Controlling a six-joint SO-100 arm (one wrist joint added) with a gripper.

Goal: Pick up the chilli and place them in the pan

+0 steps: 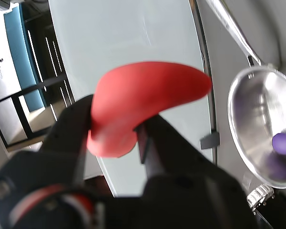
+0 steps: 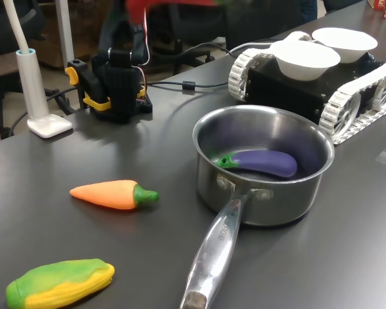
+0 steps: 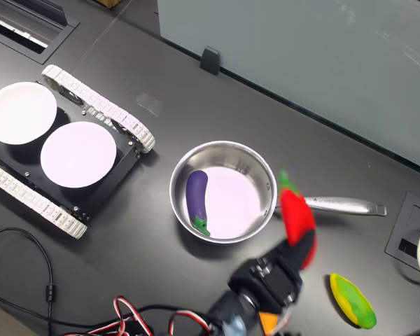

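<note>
My gripper (image 1: pixel 115 129) is shut on the red chilli (image 1: pixel 143 100), which fills the middle of the wrist view. In the second exterior view the chilli (image 3: pixel 297 215) hangs in the air beside the pan's rim, over the root of the handle, green stem pointing away from the arm, with the gripper (image 3: pixel 299 246) clamped on its lower end. The steel pan (image 3: pixel 262 173) stands mid-table with a purple eggplant (image 3: pixel 196 196) inside. In the first exterior view the pan (image 2: pixel 264 206) shows with its handle toward the camera; only a red blur of the chilli (image 2: pixel 141 8) shows at the top edge.
An orange carrot toy (image 2: pixel 112 194) and a green-yellow corn toy (image 2: pixel 59 282) lie at the first exterior view's left. A tracked vehicle (image 2: pixel 357 90) carrying two white bowls (image 2: pixel 305 59) stands behind the pan. A white lamp base (image 2: pixel 49 124) and the arm's base (image 2: pixel 119 90) are at the back.
</note>
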